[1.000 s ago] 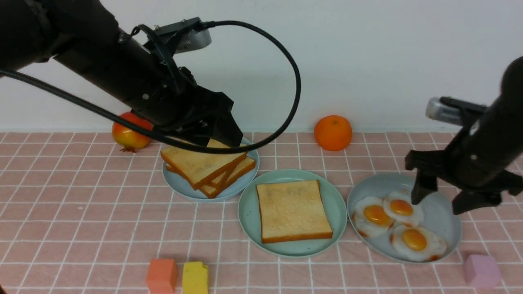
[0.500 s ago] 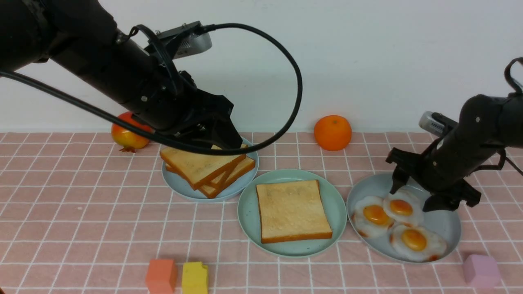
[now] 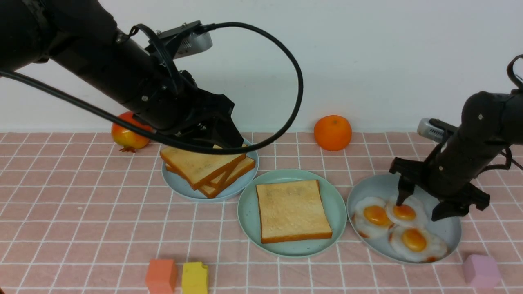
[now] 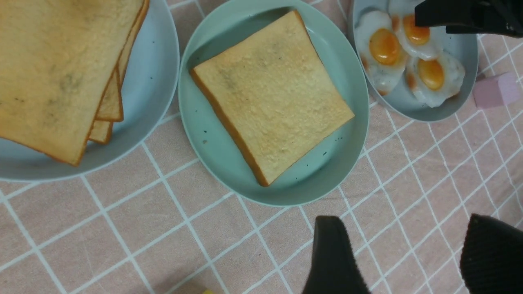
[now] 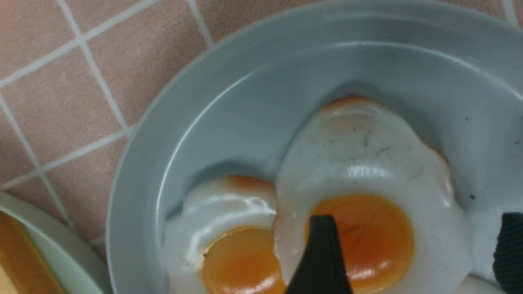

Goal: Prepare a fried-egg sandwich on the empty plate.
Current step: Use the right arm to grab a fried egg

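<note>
The mint-green plate (image 3: 247, 212) sits in the middle with one toast slice (image 3: 292, 210) flat on it; both also show in the left wrist view, plate (image 4: 204, 122) and toast (image 4: 269, 94). Spare toast slices (image 3: 202, 165) are stacked on the small pale blue plate (image 3: 179, 185). Three fried eggs lie on the blue-grey plate (image 3: 447, 230). My right gripper (image 3: 421, 208) is open and low over the rear egg (image 3: 404, 210), one fingertip on its yolk (image 5: 367, 232), the other beside the white. My left gripper (image 3: 222, 136) hangs open and empty high above the table.
An orange (image 3: 333, 132) and a red-yellow fruit (image 3: 128, 132) stand at the back by the wall. An orange cube (image 3: 162, 275) and a yellow cube (image 3: 195, 277) lie near the front edge, a pink cube (image 3: 482, 270) at the front right.
My right gripper has come down and in over the egg plate, its near finger now touching the rear egg's yolk. The left arm has barely moved.
</note>
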{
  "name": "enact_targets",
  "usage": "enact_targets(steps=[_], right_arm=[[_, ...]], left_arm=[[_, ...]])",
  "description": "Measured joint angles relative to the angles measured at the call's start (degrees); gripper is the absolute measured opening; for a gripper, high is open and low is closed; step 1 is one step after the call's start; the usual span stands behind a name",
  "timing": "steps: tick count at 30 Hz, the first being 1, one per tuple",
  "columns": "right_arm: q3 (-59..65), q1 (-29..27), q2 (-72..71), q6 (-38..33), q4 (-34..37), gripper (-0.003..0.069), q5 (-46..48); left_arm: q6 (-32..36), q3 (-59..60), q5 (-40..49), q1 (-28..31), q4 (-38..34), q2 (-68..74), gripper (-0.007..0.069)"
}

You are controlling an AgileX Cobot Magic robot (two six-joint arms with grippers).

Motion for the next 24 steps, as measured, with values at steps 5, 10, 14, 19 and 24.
enact_targets(steps=[5, 10, 14, 19, 24], right_arm=[[-0.11, 0.00, 0.92, -0.29, -0.19, 0.0547, 0.65], [-0.33, 0.00, 1.61, -0.40, -0.19, 0.0547, 0.65], [-0.78, -0.06, 2.21, -0.40, 0.03, 0.0545, 0.87], [-0.96, -0.28, 2.56, -0.94, 0.73, 0.0477, 1.26], [-1.16, -0.35, 2.62, -1.48, 0.83, 0.0475, 1.78]], left_arm=[[0.00, 0.00, 0.17, 0.00, 0.00, 0.00, 0.0456], [0.00, 0.00, 0.24, 0.00, 0.00, 0.00, 0.0456], [0.00, 0.00, 0.24, 0.00, 0.00, 0.00, 0.0456], [0.00, 0.00, 0.24, 0.00, 0.00, 0.00, 0.0456], [0.00, 0.00, 0.24, 0.00, 0.00, 0.00, 0.0456]])
